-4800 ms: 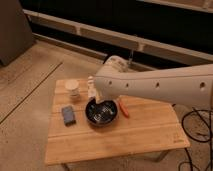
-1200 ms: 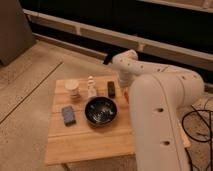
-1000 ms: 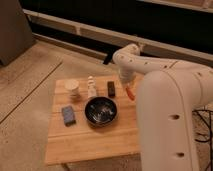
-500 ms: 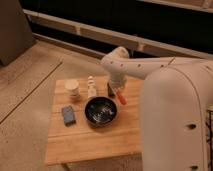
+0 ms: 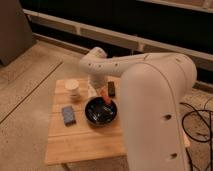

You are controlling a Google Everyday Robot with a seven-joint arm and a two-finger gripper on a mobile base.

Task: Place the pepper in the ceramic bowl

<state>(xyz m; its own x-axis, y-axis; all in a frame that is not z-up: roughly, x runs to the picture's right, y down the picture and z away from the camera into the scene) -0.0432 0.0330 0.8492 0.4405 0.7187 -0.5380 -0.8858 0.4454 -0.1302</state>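
Your arm sweeps in from the right of the frame as a broad white mass and bends over the middle of the worktop point(image 5: 82, 145), ending near frame centre. The pincer point(image 5: 101, 91) sits there, just above the upper rim of the bowl point(image 5: 101, 112), and it is pinching the pepper point(image 5: 106, 97). The pepper shows as a small red-orange sliver hanging from the tip, slanting down to the right, with its lower end over the bowl's upper edge; whether it touches the rim you cannot tell from here.

The bowl is black and glossy, with pale streaks inside, and rests at the centre of the wooden worktop. To the upper left of it stands a pale cup point(image 5: 73, 89), upright, well apart from the bowl. Just left of the bowl lies a blue-grey block point(image 5: 68, 114), flat on the wood. Just right of the pincer, near the worktop's far edge, sits a small dark block point(image 5: 111, 89), close beside the arm. Dark cables point(image 5: 199, 117) trail across the speckled floor at the right edge of the frame.
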